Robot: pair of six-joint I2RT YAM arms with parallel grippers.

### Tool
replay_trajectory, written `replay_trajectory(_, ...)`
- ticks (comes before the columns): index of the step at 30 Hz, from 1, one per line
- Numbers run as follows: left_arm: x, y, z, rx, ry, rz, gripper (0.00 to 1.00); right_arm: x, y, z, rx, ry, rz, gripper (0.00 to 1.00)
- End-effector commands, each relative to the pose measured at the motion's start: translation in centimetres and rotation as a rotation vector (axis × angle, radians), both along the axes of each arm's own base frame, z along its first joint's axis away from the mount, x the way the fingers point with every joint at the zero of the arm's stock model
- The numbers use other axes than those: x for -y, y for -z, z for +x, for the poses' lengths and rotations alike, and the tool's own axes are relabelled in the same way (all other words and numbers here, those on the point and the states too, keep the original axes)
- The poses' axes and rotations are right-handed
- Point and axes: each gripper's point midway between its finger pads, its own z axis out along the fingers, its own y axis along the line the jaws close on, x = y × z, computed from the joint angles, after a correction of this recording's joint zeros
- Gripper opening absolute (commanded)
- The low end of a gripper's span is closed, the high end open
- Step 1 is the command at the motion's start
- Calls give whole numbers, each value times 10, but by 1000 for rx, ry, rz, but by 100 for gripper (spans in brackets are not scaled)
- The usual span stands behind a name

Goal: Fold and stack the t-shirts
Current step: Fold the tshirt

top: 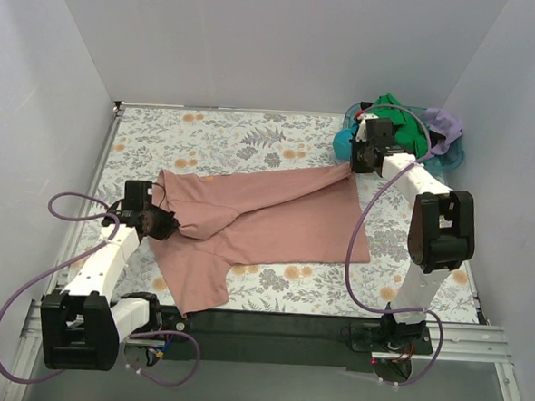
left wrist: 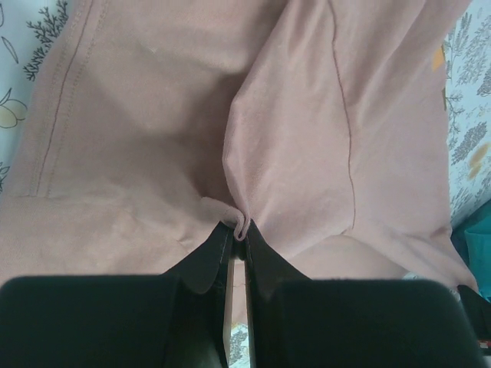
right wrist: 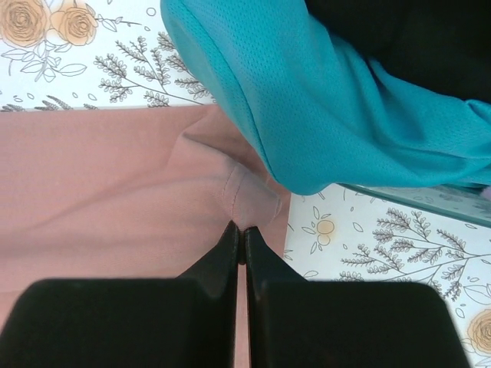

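Left pinch: the left gripper has its jaws pressed together on a small raised ridge of the pink t-shirt, at the cloth's left end
Right pinch: the right gripper has its jaws closed on a bunched corner of the same shirt, just beside the turquoise t-shirt
Position of the shirt: it lies on the floral table between the two grippers, partly doubled over, with no chest print showing
Long axis: a diagonal, from the left gripper at the near left to the right gripper at the far right; the top edge looks drawn fairly taut along it
Loose part: a lobe of cloth trails toward the near edge, closer to the left arm than to the right
Other shirts: the green t-shirt and the lilac t-shirt are heaped in the basket at the far right corner
Step judged in hand: spreading the shirt flat before folding; none is stacked yet
Coming move, as a judgement: the left pinch must travel to the far left while the right one stays nearly in place, to straighten the cloth
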Motion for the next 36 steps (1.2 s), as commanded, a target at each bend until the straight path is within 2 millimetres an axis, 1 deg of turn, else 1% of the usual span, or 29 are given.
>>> replay_trajectory(1,-4,-31,31,107,1,28,0,-10,-15,15,56,-28,55,1)
replay_trajectory(2,-11,-61,54,180,-14,62,0,-10,-19,19,66,-27,56,1)
replay_trajectory(3,-18,-61,65,168,-31,93,0,-11,-32,28,100,-22,61,1)
replay_trajectory(4,-21,-75,81,204,-35,107,0,-11,-36,33,112,-17,62,1)
replay_trajectory(5,-26,-83,93,222,-46,120,0,-12,-44,38,132,-15,64,1)
replay_trajectory(6,-28,-93,116,238,-52,121,0,-14,-57,47,166,-7,75,1)
replay_trajectory(8,-35,-98,139,253,-72,121,0,-17,-65,61,201,-6,84,1)
replay_trajectory(9,-31,-117,162,324,-56,97,0,-18,-72,73,233,-3,92,1)
replay_trajectory(10,-29,-101,177,299,-19,86,0,-19,-73,79,245,-3,94,1)
replay_trajectory(11,-33,-105,191,318,-15,88,0,-21,-75,84,255,-6,95,1)
replay_trajectory(12,-28,-107,204,335,19,70,0,-22,-78,91,269,-9,94,1)
replay_trajectory(13,-28,-112,231,376,45,74,0,-19,-79,102,288,13,79,1)
replay_trajectory(15,-32,-115,253,395,90,111,0,-19,-81,111,302,16,75,1)
replay_trajectory(16,-33,-138,270,453,105,126,0,-21,-81,118,310,12,72,1)
replay_trajectory(17,-37,-126,280,435,119,156,0,-20,-79,120,309,12,71,1)
replay_trajectory(19,-40,-141,298,490,138,193,0,-23,-75,122,303,8,75,1)
replay_trajectory(20,-40,-157,308,533,154,207,0,-23,-75,122,303,6,76,1)
replay_trajectory(21,-40,-154,314,535,188,235,0,-23,-71,122,297,6,74,1)
replay_trajectory(23,-36,-166,322,599,227,243,0,-23,-72,121,300,6,75,1)
replay_trajectory(24,-34,-171,324,626,259,263,0,-22,-68,120,293,8,73,1)
replay_trajectory(25,-32,-176,327,653,274,269,0,-22,-71,119,299,8,74,1)
replay_trajectory(28,-30,-179,320,657,301,272,0,-22,-73,114,298,4,77,1)
replay_trajectory(29,-29,-178,316,652,297,271,0,-22,-72,112,296,2,78,1)
replay_trajectory(30,-31,-166,310,620,288,273,0,-22,-72,110,293,0,80,1)
replay_trajectory(31,-34,-170,300,607,261,271,0,-23,-71,106,286,-6,82,1)
replay_trajectory(33,-37,-161,287,569,229,269,0,-22,-69,102,279,-5,81,1)
replay_trajectory(34,-41,-145,273,508,206,272,0,-20,-69,98,275,-3,81,1)
replay_trajectory(35,-42,-154,262,508,180,267,0,-21,-69,95,274,-4,81,1)
replay_trajectory(36,-43,-149,250,467,167,260,0,-19,-69,92,271,-3,80,1)
